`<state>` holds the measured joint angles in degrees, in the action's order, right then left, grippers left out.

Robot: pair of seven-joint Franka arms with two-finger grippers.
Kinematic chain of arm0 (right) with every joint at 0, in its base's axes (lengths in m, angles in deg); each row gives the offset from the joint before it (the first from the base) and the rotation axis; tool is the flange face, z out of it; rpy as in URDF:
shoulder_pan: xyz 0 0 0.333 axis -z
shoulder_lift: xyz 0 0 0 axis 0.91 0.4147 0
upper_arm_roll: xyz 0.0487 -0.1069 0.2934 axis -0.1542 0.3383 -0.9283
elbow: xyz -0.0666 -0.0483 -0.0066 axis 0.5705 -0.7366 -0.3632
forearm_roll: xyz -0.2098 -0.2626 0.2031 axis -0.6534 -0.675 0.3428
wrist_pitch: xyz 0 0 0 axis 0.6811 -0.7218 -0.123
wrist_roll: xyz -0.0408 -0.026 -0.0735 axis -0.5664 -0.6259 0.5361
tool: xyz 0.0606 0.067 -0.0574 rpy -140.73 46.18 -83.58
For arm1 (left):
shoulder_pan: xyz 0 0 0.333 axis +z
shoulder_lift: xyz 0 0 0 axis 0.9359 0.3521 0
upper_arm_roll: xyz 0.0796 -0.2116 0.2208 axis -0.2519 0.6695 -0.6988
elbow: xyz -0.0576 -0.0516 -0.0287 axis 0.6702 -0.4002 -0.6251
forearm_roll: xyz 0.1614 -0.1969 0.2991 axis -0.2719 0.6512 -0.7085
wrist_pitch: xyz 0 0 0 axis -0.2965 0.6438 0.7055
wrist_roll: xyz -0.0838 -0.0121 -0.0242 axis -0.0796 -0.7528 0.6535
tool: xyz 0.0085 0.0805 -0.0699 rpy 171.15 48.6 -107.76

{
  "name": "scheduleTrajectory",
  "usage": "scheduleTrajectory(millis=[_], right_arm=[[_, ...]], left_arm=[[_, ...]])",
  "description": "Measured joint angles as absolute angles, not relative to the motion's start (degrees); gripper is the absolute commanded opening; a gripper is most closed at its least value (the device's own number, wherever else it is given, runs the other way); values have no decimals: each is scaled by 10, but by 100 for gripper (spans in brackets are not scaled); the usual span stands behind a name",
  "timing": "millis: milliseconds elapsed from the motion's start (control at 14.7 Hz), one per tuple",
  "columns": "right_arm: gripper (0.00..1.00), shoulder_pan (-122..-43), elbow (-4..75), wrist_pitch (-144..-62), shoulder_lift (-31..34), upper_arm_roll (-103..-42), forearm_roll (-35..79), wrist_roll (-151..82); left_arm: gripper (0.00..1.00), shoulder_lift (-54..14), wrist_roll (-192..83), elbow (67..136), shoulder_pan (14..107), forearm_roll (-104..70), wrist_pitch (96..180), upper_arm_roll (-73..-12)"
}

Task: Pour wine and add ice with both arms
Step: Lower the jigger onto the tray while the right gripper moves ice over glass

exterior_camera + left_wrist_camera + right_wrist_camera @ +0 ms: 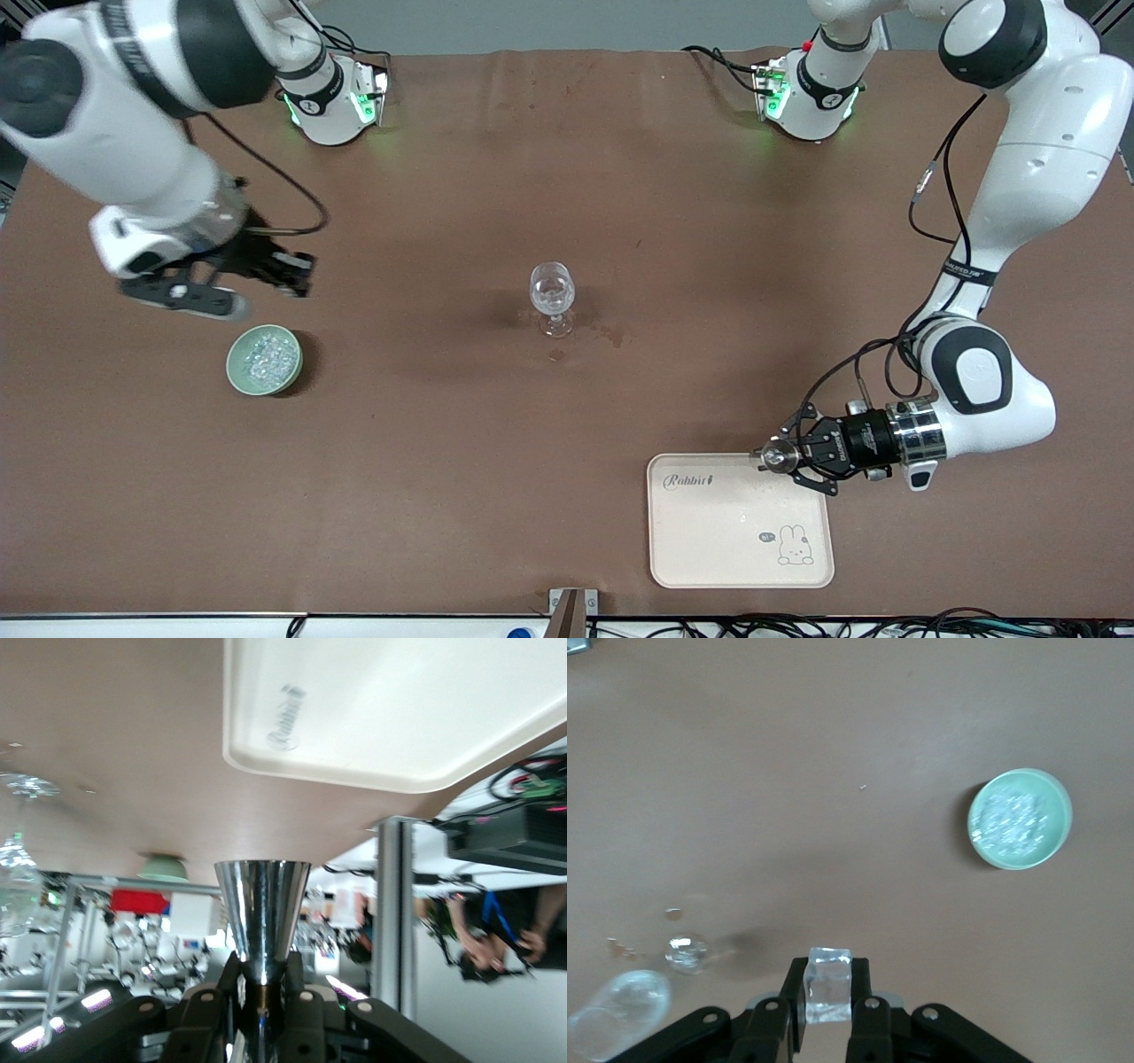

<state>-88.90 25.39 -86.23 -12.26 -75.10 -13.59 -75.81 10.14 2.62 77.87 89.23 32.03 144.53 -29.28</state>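
A clear stemmed glass (552,297) stands upright mid-table; it also shows in the right wrist view (620,1014) and the left wrist view (14,881). A green bowl (264,359) holds the heap of ice (266,354) toward the right arm's end. My right gripper (297,273) hangs over bare table beside the bowl, shut on one clear ice cube (829,985). My left gripper (780,461) is over the edge of the cream tray (740,532), shut on a shiny metal cone-shaped cup (263,912) held upright.
Small wet spots (611,335) mark the brown table beside the glass foot. The tray lies near the table's front edge, with a rabbit drawing. The green bowl shows in the right wrist view (1020,819). A metal post (571,611) stands at the front edge.
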Motion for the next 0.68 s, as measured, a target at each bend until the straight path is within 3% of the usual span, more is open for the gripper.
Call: scheduleTrajectory(millis=[273,682], right_arm=[[4,-978,199,-862,-58,-751,-136,-880],[4,-1081,186,-913,0,-751,-136,-1018]], left_arm=[[1,138,-41,768,896,390,1461,-305],[1,187,-102,736,874,431,1506,-312]])
